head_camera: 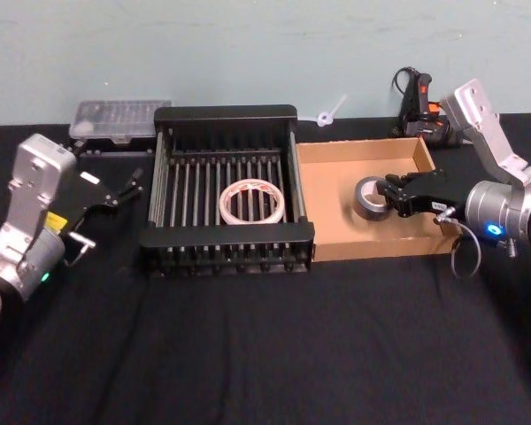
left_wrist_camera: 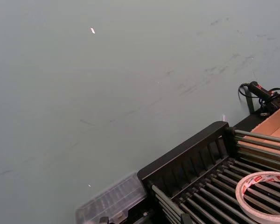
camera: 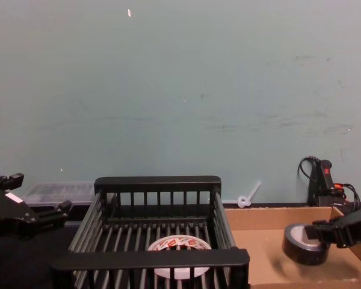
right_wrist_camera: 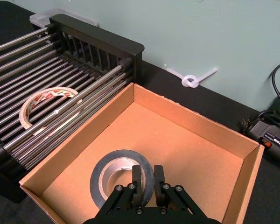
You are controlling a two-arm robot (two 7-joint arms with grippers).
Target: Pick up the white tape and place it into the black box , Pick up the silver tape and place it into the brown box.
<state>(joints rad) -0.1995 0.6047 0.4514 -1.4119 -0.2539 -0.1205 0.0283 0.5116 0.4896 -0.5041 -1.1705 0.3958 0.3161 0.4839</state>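
The right gripper (right_wrist_camera: 147,179), fingers pinching the rim of the silver tape (right_wrist_camera: 116,175), holds it inside the brown box (right_wrist_camera: 191,140); released while tilted, I judge it could roll. Farther off, the white tape (head_camera: 251,201) lies in the black box (head_camera: 226,115), left gripper (head_camera: 124,188) apart beside it. The chest view shows the silver tape lifted.

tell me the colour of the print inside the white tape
Red on white tape, best in the right wrist view.
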